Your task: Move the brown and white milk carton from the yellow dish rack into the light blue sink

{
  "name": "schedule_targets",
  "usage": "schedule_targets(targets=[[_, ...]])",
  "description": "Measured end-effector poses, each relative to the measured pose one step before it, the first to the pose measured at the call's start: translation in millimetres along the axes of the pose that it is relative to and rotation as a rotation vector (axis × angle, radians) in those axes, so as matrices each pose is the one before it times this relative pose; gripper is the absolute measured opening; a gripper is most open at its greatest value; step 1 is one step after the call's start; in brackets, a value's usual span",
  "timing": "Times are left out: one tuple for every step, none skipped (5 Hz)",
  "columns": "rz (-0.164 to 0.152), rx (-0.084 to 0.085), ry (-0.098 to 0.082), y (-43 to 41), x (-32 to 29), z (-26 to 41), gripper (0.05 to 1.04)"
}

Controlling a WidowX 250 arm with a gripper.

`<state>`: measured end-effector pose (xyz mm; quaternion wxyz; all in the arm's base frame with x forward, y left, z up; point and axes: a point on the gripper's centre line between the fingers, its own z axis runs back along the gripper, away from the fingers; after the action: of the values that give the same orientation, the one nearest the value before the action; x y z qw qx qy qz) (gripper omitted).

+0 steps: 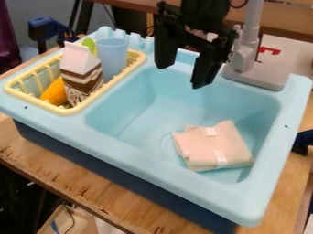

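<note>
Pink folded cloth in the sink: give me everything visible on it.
The cloth is pale pink, looks like soft fabric, folded into a roughly square, layered bundle. Two short white strips, maybe tape or tags, show: one near its far edge, one near its near edge. It lies flat on the floor of the light-blue sink, toward the picture's lower right. The gripper is up and away, not touching it.

Lab-type rm | toy sink (122,150) on wood tbl (34,161) | robot arm (205,13)
</note>
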<state>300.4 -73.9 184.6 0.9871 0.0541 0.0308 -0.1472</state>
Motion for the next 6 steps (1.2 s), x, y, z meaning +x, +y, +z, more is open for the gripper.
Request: schedule_targets(targets=[[-0.0018,-0.0002,0.0353,-0.46,-0.19,-9.52,1.001],[0.0243,0.0117,0.0172,7.86,-10.71,6.6,1.001],[0.0827,0.0198,-0.0138,23.07,-18.34,17.86,1.001],[0.0796,0.0269,0.0287,22.27,-12.5,4.67,1.001],[0.0446,0.0181,0.0196,24.25,-4.04,-2.92,1.001],[0.0189,-0.0097,0.0036,21.37,-0.54,-8.96,1.001]])
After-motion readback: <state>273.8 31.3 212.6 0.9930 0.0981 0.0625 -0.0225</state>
